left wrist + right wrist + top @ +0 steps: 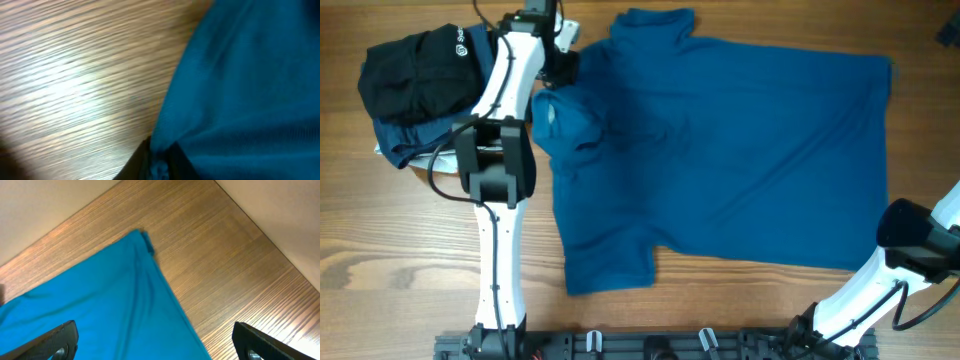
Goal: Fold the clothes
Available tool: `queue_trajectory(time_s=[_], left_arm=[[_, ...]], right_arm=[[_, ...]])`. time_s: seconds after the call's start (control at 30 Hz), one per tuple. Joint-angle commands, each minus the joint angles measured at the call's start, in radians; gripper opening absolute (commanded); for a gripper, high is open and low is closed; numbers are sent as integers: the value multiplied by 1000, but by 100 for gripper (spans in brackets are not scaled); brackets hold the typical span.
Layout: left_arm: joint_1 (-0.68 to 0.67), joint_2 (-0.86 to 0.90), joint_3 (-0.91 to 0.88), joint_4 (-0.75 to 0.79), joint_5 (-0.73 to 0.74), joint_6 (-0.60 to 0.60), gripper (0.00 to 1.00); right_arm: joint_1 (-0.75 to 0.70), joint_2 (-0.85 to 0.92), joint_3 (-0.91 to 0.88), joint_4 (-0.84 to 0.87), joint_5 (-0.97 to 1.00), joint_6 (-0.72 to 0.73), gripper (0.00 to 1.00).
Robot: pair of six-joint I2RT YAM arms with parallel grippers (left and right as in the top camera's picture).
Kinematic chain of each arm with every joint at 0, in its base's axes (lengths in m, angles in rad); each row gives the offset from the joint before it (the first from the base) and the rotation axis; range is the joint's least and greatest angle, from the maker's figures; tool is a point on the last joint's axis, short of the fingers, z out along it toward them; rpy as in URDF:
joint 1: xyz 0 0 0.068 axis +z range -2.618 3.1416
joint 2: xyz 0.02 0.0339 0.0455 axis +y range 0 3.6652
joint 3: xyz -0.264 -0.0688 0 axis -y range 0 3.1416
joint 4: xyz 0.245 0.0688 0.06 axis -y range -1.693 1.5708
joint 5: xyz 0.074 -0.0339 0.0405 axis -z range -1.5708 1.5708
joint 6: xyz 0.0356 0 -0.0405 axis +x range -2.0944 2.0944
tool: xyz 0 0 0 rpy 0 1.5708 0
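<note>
Blue polo shirt point(740, 150) flat, collar point(555, 112) left, hem point(886, 150) right, left fingers point(134, 167) pinching it, right fingers point(50, 345) spread

A light-brown wood-grain tabletop point(225, 255) is stretching ahead of the right gripper point(155, 342), a plain pale-beige surface point(285, 210) showing past its edge.

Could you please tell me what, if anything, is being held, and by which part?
Left tool pinches the blue polo shirt at its edge near the collar; right tool holds nothing.

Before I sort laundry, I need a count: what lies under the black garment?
A dark blue piece pokes out beneath the black garment; a whitish piece also shows under it.
</note>
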Motion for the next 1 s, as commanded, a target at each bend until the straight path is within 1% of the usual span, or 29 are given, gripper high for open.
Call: queue_trajectory(time_s=[0.0,0.03,0.1,0.17,0.27,0.3,0.33,0.37,0.43,0.5,0.6,0.67,0.77,0.87,0.97], left_arm=[[31,-15,-1,5,-72,-121,25],[27,-34,-1,11,-72,-138,34],[18,-74,0,27,-72,-156,45],[3,-134,0,46,-72,-169,61],[-23,-229,0,48,-74,-197,66],[-32,-274,0,36,-73,-236,66],[-42,-327,0,9,-72,-303,66],[-52,-424,-1,-71,-72,-443,62],[-63,-506,-1,-134,-72,-540,58],[-73,-576,-1,-182,-72,-597,54],[-85,-684,-1,-268,-72,-648,49],[-92,-763,-1,-341,-92,-654,36],[-96,-866,-1,-423,-122,-716,36],[-102,-945,-1,-491,-121,-719,40],[-102,-978,-1,-572,-121,-723,43]], right_arm=[[0,1,0,0,-12,11,99],[0,1,0,0,-12,11,99],[0,1,0,0,-12,12,100],[0,1,0,0,-12,11,99],[0,1,0,0,-12,11,99],[0,1,0,0,-12,11,99],[0,1,0,0,-12,12,99],[0,1,0,0,-12,11,99],[0,1,0,0,-12,11,99],[0,1,0,0,-12,12,100],[0,1,0,0,-12,11,99],[0,1,0,0,-12,11,99],[0,1,0,47,-12,11,99],[0,1,0,122,-12,12,99],[1,1,0,153,-14,19,99]])
